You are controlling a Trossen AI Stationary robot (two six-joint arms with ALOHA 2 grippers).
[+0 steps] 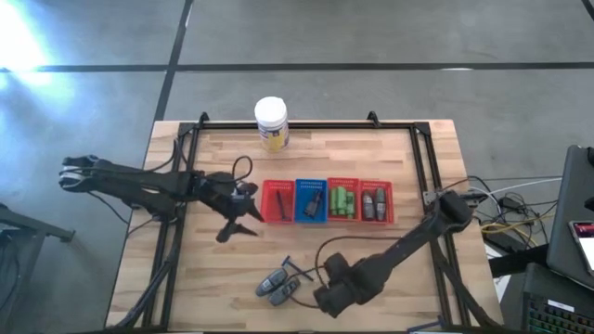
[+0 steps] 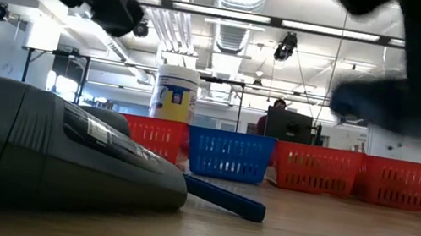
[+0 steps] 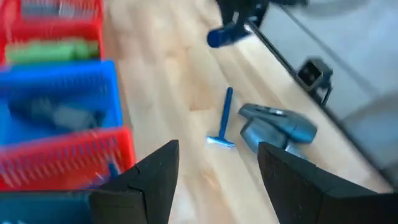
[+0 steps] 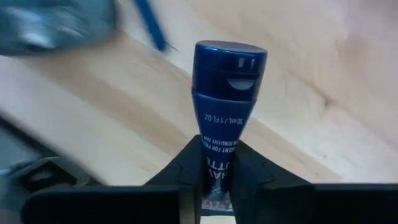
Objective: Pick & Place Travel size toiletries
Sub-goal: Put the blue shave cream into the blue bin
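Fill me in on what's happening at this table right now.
The robot is sorting travel toiletries into a row of four mesh baskets. The right gripper, near the table's front edge, has its jaws shut on a dark blue tube, lifted off the wood. The left gripper hovers open beside the leftmost red basket. Two grey bottles and a blue razor lie on the table, not yet binned. A white jar stands at the back.
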